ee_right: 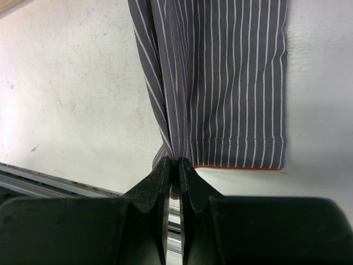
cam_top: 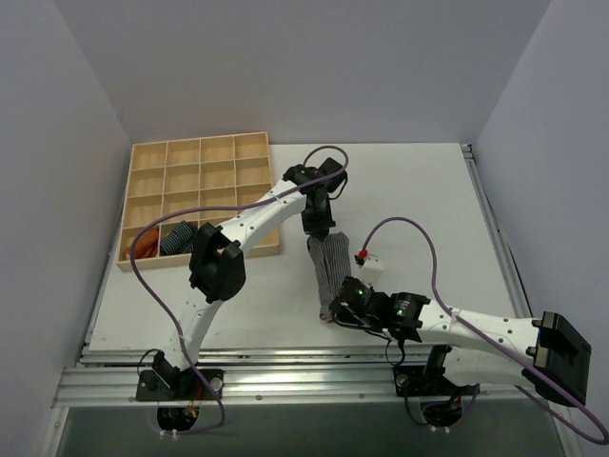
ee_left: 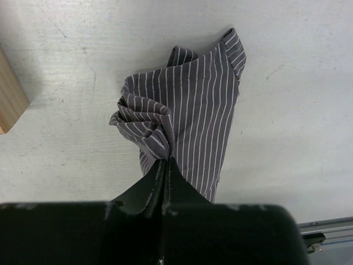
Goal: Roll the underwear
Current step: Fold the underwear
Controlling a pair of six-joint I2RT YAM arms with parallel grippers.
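The underwear (cam_top: 333,267) is a dark grey cloth with thin white stripes and an orange hem, stretched out as a strip on the white table between both grippers. My left gripper (cam_top: 319,233) is shut on its far end, where the cloth is bunched into folds (ee_left: 144,118), with the jaws (ee_left: 165,161) pinching it. My right gripper (cam_top: 335,307) is shut on the near end, and its jaws (ee_right: 177,161) pinch a gathered fold by the hem. The rest of the cloth (ee_right: 231,83) lies flat beyond.
A wooden compartment tray (cam_top: 200,150) stands at the back left; its corner shows in the left wrist view (ee_left: 11,99). It holds an orange cloth (cam_top: 145,243) and a blue striped roll (cam_top: 179,238). A small white box (cam_top: 369,262) right of the underwear is part of my right arm. The metal rail (cam_top: 285,367) runs along the near edge.
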